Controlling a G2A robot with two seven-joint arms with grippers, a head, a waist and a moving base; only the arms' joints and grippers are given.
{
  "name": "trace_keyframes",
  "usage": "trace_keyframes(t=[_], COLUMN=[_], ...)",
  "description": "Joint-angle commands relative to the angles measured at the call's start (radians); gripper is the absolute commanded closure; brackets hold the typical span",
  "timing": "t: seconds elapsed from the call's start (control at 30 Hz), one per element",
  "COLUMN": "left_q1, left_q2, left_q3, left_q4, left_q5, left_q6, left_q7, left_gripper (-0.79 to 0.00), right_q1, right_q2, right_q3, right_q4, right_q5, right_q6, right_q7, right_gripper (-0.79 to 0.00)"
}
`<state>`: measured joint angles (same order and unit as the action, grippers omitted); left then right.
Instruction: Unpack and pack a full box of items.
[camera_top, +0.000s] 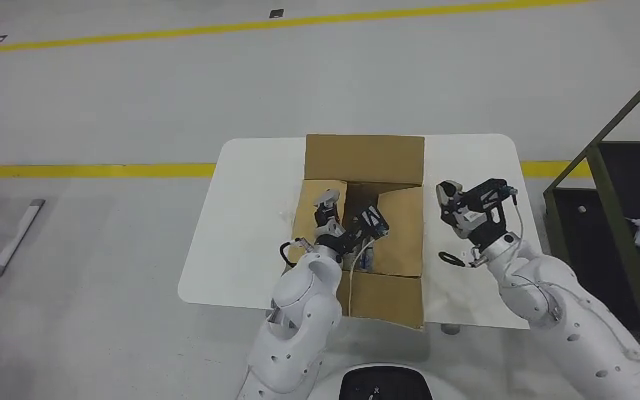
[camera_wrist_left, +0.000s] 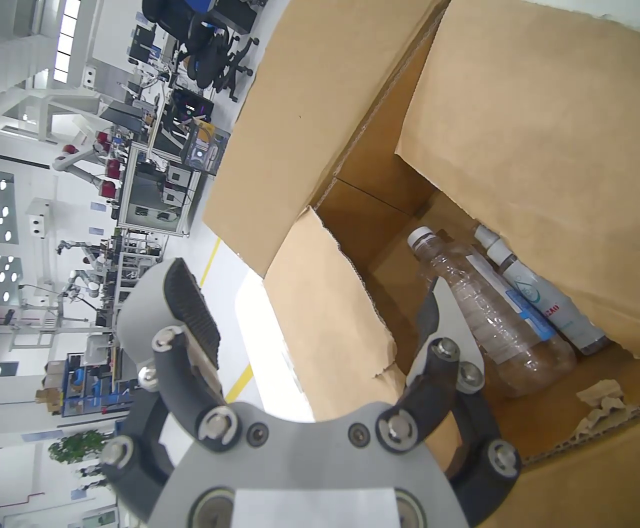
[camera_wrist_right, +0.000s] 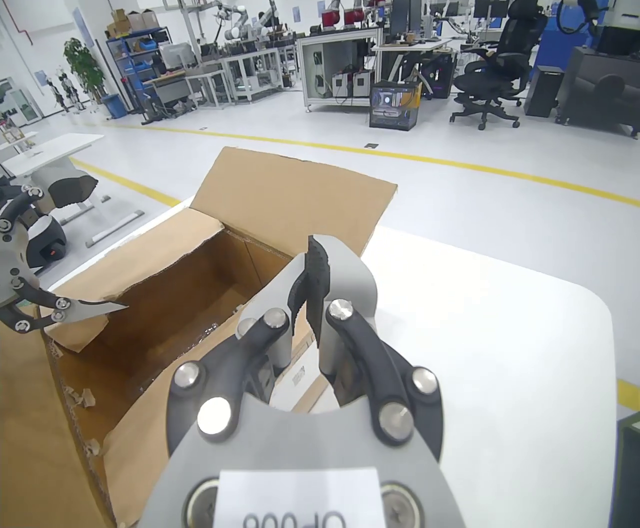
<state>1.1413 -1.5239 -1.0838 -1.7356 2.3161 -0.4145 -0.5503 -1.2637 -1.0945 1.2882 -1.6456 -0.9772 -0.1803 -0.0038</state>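
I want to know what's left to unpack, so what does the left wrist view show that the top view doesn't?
Left wrist view: a clear plastic bottle and a white bottle lying side by side inside the cardboard box. Top view: the white table and the right pincer, shut, above the table beside the box. Both: the cardboard box with its flaps open, and the left pincer, open at one side flap.

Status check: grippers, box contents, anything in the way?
Left gripper open, above box rim. Right gripper shut, empty, beside box. Clear bottle and white bottle lying inside. One flap leans over them.
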Motion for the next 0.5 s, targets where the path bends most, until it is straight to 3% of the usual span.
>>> trace_keyframes(t=[0.0, 0.3, 0.33, 0.37, 0.4, 0.43, 0.47], left_q1=[-0.001, -0.067, -0.069, -0.072, -0.075, -0.077, -0.078], left_q2=[0.001, -0.02, -0.022, -0.023, -0.024, -0.024, -0.024], left_q3=[0.012, 0.05, 0.051, 0.052, 0.055, 0.056, 0.054], left_q4=[0.024, 0.151, 0.159, 0.167, 0.171, 0.176, 0.179], left_q5=[0.04, 0.069, 0.07, 0.077, 0.085, 0.091, 0.095], left_q6=[0.006, 0.044, 0.05, 0.054, 0.057, 0.057, 0.065], left_q7=[-0.013, -0.188, -0.196, -0.204, -0.205, -0.203, -0.206], left_gripper=[-0.785, -0.785, -0.708, -0.388, -0.274, 0.0, 0.0], right_q1=[-0.006, -0.019, -0.019, -0.019, -0.019, -0.017, -0.015], right_q2=[-0.001, -0.004, -0.004, -0.004, -0.005, -0.005, -0.006], right_q3=[0.004, 0.017, 0.019, 0.02, 0.02, 0.02, 0.02], right_q4=[-0.005, -0.014, -0.014, -0.015, -0.015, -0.015, -0.014], right_q5=[-0.003, -0.009, -0.01, -0.012, -0.012, -0.015, -0.017], right_q6=[0.002, -0.012, -0.014, -0.017, -0.019, -0.02, -0.023], right_q7=[0.007, 0.033, 0.037, 0.04, 0.045, 0.048, 0.051], right_gripper=[0.0, 0.0, 0.0, 0.0, 0.0, 0.0, 0.0])
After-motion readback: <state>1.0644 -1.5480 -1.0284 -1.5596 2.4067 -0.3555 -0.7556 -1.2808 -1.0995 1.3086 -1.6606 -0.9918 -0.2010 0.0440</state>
